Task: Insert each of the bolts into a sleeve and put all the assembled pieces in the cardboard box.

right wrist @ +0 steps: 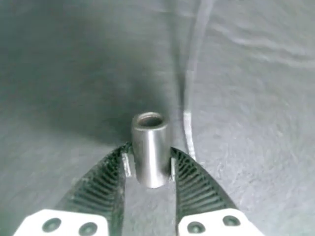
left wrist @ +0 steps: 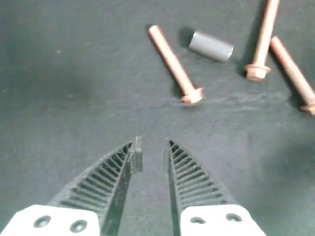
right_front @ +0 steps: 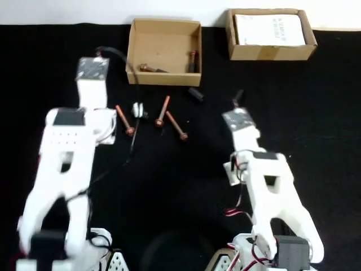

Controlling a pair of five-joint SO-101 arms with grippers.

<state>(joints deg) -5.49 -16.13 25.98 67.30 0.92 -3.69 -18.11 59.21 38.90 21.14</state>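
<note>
The step in hand is the pairing of a bolt with a sleeve. The right gripper is clamped on a short grey metal cylinder sleeve, held at the black cloth surface with its open bore facing away from the camera. The left gripper hangs well above the surface with its jaws apart and nothing between them, near the closest copper-coloured flanged bolt. A loose grey sleeve lies just beside that bolt, and 2 more copper bolts lie beyond. The open brown cardboard box seems to hold 2 finished pieces. Next, the left gripper likely needs to straddle the nearest bolt's shank, close, lift it, and line its tip up with the held sleeve's bore.
</note>
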